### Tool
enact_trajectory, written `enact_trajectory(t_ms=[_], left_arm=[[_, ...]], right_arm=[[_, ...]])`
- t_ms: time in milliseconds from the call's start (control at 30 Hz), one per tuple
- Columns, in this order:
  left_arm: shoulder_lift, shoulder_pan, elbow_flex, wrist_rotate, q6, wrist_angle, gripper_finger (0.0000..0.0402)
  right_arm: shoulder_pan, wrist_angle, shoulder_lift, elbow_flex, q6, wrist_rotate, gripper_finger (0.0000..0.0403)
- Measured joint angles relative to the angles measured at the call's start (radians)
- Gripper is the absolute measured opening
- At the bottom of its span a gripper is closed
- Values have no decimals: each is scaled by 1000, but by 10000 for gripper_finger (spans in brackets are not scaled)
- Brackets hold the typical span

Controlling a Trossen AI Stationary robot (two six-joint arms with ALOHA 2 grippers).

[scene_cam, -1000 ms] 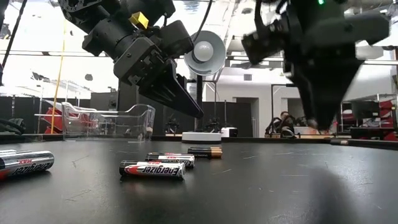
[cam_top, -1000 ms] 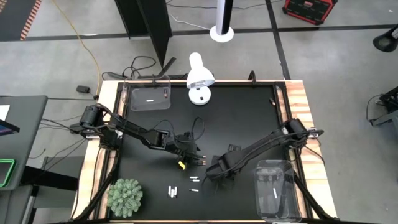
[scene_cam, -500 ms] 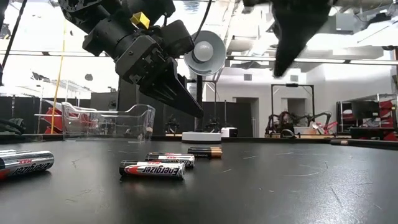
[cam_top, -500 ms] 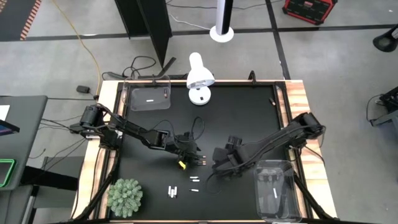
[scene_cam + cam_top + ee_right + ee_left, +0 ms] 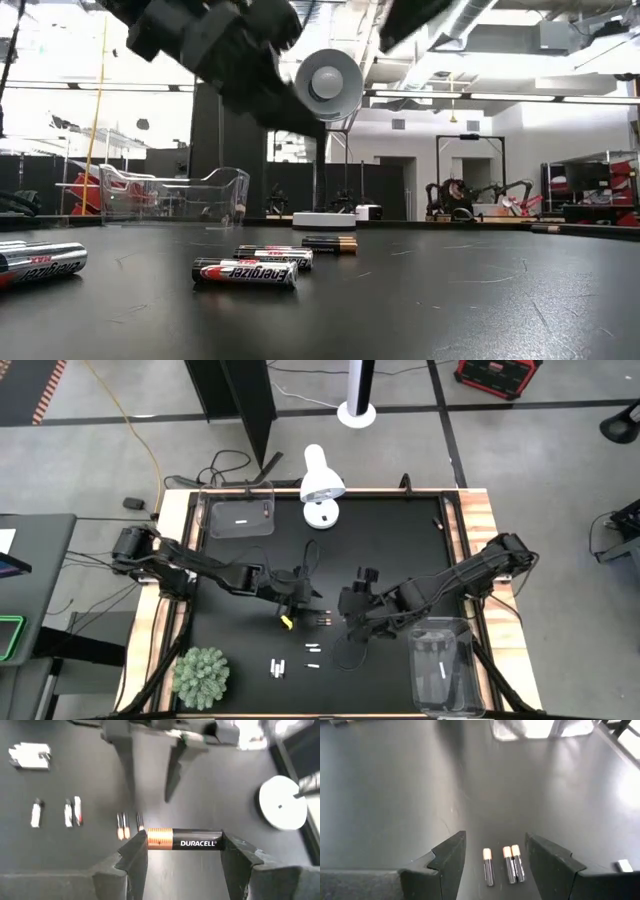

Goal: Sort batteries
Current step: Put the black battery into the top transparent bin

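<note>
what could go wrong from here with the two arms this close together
The right gripper holds a Duracell battery by its ends only, so it might slip out. The left gripper hangs open over three dark batteries close by; the arms could bump, or closing might nudge neighbours.

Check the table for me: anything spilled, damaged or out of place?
Nothing stands out. Loose batteries lie flat on the black table, both clear bins sit upright, and the lamp stands. The right pincer holds a Duracell battery crosswise.
</note>
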Motion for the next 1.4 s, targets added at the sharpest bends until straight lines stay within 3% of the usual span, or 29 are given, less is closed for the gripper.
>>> enact_trajectory(t_ms=[400,567,867,1067,1400], left_arm=[[-349,0,0,-10,38,-252,198],[-488,-5,-3,-40,53,-344,198],[-818,-3,-161,-160,48,-347,198],[-1011,-3,-275,-204,44,-322,198],[-1170,-3,-371,-260,33,-330,198]], right_arm=[[-62,372,-34,0,-410,-1,201],[-102,490,-35,0,-539,-57,201],[-210,646,-35,0,-660,-241,201],[-300,751,-34,0,-712,-431,201],[-431,952,25,0,-720,-725,201]])
